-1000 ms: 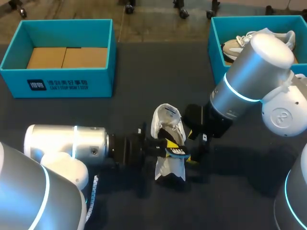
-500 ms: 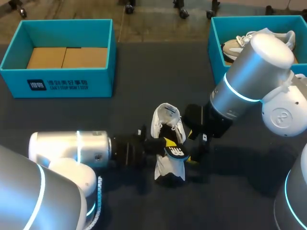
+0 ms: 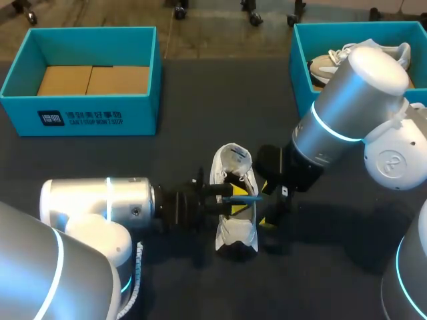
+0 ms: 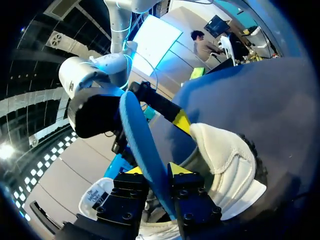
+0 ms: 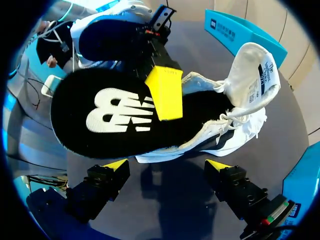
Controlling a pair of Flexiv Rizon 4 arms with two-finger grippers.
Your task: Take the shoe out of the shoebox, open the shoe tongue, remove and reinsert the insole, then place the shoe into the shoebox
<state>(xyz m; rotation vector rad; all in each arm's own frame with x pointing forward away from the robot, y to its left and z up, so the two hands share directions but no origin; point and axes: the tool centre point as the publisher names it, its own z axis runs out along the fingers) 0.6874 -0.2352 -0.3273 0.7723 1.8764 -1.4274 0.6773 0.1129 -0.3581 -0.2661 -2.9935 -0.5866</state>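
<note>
A white shoe [image 3: 231, 230] [image 4: 226, 161] [image 5: 250, 75] lies in the middle of the dark table, its tongue pulled up. My left gripper [image 3: 233, 198] [image 4: 156, 170] comes in from the left and is shut on the insole [image 3: 244, 198] [image 4: 142, 140] [image 5: 110, 117], which is black with a white logo on top and blue underneath. The insole stands steeply on edge over the shoe's opening, one yellow fingertip [image 5: 164, 92] lying on its top face. My right gripper [image 3: 267, 204] [image 5: 166, 164] stands open just right of the shoe, nothing between its fingers.
A teal shoebox [image 3: 100, 119] with a brown cardboard floor stands at the back left. A second teal box [image 3: 300, 70] at the back right holds another pale shoe [image 3: 325, 68], partly hidden behind my right arm.
The left gripper has turned the insole from tilted, logo showing, to steeply upright and edge-on over the shoe's opening. The right arm and the shoe have stayed put.
</note>
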